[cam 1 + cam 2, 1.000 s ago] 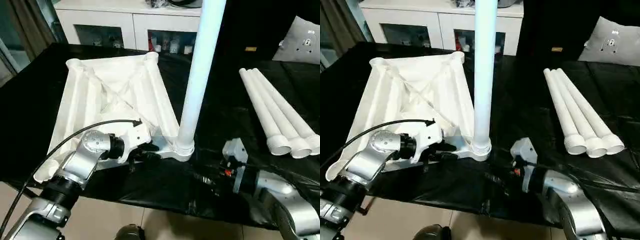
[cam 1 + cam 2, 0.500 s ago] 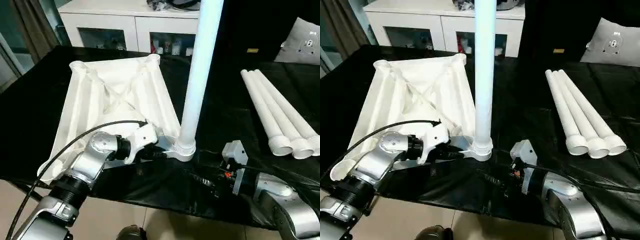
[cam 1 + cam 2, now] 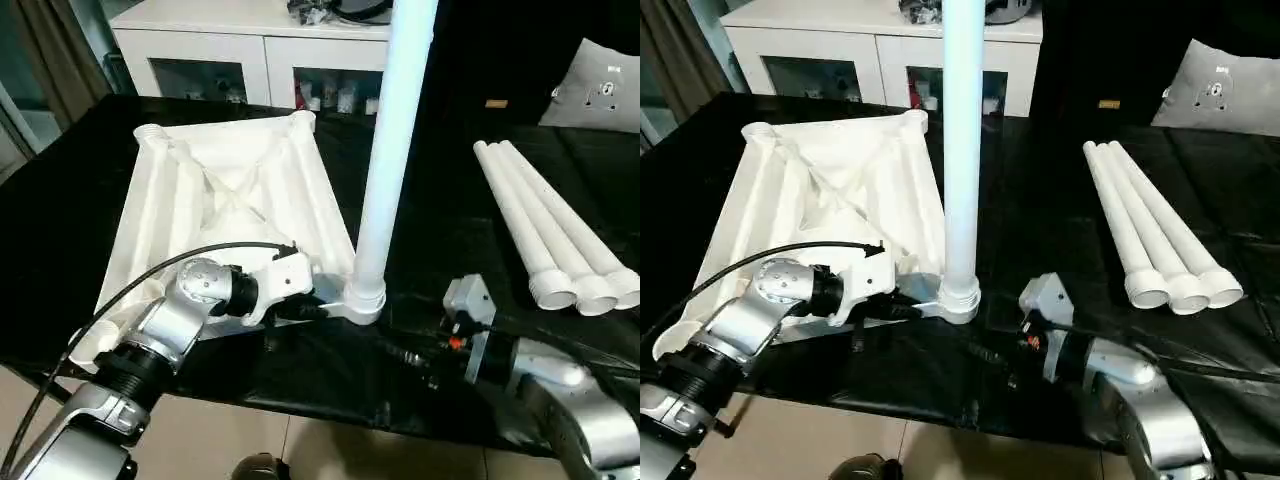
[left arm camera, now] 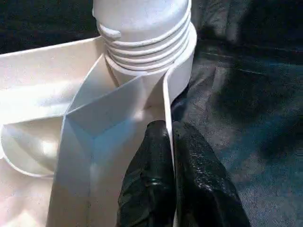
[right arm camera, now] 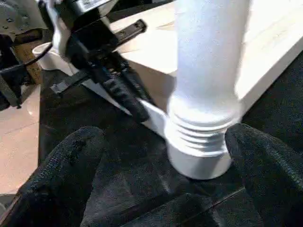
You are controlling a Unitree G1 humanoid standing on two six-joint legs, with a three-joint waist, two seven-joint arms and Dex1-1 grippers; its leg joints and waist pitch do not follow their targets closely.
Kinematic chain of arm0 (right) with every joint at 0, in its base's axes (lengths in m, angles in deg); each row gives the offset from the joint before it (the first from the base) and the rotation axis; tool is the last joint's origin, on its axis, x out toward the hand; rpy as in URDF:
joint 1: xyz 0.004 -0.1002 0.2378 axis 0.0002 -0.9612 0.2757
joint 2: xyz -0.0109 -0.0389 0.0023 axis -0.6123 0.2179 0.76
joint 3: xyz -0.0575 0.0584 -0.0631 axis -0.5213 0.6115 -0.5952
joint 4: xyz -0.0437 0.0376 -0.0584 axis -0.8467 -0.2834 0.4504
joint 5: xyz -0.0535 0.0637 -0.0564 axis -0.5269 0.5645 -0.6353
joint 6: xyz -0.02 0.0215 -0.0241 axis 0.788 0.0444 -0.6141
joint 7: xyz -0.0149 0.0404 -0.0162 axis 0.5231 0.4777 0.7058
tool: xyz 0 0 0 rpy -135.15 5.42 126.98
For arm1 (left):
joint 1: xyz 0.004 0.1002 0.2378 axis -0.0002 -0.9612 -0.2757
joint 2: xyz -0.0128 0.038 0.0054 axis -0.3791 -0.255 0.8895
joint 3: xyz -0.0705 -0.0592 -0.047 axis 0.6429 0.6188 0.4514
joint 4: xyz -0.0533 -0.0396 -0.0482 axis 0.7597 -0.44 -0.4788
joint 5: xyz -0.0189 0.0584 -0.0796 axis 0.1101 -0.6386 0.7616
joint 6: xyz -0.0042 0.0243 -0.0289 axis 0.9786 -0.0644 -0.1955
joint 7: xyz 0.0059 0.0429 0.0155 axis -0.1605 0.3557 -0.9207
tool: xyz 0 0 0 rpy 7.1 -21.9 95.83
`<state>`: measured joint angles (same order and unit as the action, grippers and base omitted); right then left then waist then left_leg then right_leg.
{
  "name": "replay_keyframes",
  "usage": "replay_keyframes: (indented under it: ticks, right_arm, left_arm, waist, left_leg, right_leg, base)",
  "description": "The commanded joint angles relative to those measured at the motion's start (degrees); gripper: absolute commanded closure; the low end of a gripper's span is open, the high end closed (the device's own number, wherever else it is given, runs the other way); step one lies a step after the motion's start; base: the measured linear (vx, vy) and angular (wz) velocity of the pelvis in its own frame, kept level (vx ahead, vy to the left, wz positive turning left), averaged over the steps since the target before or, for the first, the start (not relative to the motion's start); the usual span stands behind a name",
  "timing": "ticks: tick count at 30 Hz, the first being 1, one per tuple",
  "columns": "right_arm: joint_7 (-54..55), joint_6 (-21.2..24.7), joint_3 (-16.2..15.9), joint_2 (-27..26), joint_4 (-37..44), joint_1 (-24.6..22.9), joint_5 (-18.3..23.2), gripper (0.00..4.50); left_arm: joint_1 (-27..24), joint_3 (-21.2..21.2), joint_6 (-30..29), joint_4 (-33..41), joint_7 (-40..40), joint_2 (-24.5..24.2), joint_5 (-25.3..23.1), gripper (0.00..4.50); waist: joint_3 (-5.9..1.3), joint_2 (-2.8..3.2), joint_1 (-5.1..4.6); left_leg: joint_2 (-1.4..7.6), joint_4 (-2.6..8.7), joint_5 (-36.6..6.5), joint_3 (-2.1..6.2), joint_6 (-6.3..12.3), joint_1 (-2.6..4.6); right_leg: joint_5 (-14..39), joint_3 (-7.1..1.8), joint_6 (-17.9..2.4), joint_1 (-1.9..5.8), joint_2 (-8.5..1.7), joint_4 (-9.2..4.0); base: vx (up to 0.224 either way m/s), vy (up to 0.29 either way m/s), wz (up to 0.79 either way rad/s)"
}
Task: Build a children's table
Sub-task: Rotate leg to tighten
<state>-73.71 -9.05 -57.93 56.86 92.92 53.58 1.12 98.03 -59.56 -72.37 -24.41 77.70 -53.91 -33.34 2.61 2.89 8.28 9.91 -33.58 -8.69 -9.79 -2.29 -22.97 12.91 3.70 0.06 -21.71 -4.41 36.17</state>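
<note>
While left jaws pinch its rim and right jaws gape, the white table (image 3: 225, 215) lies ribs-up — one leg (image 3: 390, 150) upright.

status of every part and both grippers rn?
Table top: upside down on the black mat, ribs up.
Upright leg: standing in the near corner socket, threads still showing.
Three spare legs: lying side by side on the mat, unattached.
Left gripper: jaws shut on the table top's edge wall.
Right gripper: jaws open, either side of the leg's base.
</note>
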Motion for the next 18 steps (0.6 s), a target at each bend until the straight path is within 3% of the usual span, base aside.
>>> replay_keyframes:
  ticks: [1, 4, 5, 9, 10, 14, 18]
  right_arm:
    - [-0.26, 0.04, 0.31, 0.44, 0.17, 0.43, 0.62, 0.0]
    - [-0.59, 0.41, -0.05, 0.61, 0.65, 0.12, 0.85, 0.0]
    - [-0.64, 0.45, -0.14, 0.64, 0.77, 0.0, 0.91, 0.0]
    - [-1.03, 0.55, -0.59, 0.9, 0.95, -0.37, 0.98, 0.0]
    - [-1.08, 0.59, -0.69, 0.99, 0.96, -0.38, 1.02, 0.0]
    - [-1.08, 0.65, -0.81, 1.12, 0.98, -0.35, 1.08, 0.0]
    - [-1.07, 0.6, -0.78, 1.09, 0.87, -0.32, 1.08, 0.0]
  left_arm:
    - [0.13, -1.89, 0.14, -2.37, 0.29, -0.99, -2.91, 4.4]
    - [0.83, -0.99, -2.32, -2.92, -1.11, -0.26, -2.08, 4.4]
    - [0.96, -0.62, -3.54, -2.93, -1.06, 0.08, -1.36, 4.05]
    - [1.13, -0.39, -3.95, -2.98, -0.52, 0.36, -1.03, 3.81]
    - [1.31, -0.42, -3.36, -3.5, -1.21, 0.46, -1.59, 3.53]
    - [1.71, -0.5, -2.51, -4.62, -1.84, 0.62, -1.77, 3.53]
    - [1.72, 0.61, -2.46, -4.71, -1.5, 1.32, -0.17, 3.91]
  waist:
    - [-3.45, -0.54, 0.15]
    - [-3.43, -0.51, 0.13]
    - [-3.4, -0.51, 0.13]
    - [-3.31, -0.53, 0.22]
    - [-3.34, -0.45, 0.2]
    - [-3.34, -0.47, 0.24]
    - [-3.3, -0.55, 0.21]
  left_leg:
    - [3.52, 4.08, -15.7, 1.45, 1.65, 1.51]
    - [3.61, 4.19, -16.75, 1.47, 1.19, 1.64]
    - [3.61, 4.19, -17.06, 1.44, 1.09, 1.69]
    - [3.6, 4.27, -17.82, 1.54, 0.81, 1.67]
    - [3.59, 4.27, -17.85, 1.56, 0.73, 1.62]
    - [3.58, 4.25, -17.85, 1.57, 0.8, 1.61]
    - [3.62, 4.31, -18.06, 1.58, 0.85, 1.61]
  right_leg:
    - [9.78, -2.83, -10.83, 1.58, -4.93, -5.1]
    - [10.55, -2.84, -10.98, 1.55, -4.94, -5.08]
    - [10.93, -2.87, -11.01, 1.5, -4.95, -5.11]
    - [13.63, -2.92, -10.34, 1.5, -5.1, -5.48]
    - [13.45, -2.93, -10.23, 1.51, -5.05, -5.46]
    - [13.38, -2.92, -10.16, 1.47, -5.06, -5.51]
    - [13.86, -2.9, -10.3, 1.4, -5.06, -5.53]
  base:
    - [0.0, 0.0, 0.0]
    - [0.0, 0.0, 0.0]
    - [0.0, 0.0, 0.0]
    - [0.0, 0.0, 0.0]
    - [0.0, 0.0, 0.0]
    - [0.0, 0.0, 0.0]
    - [0.0, 0.0, 0.0]
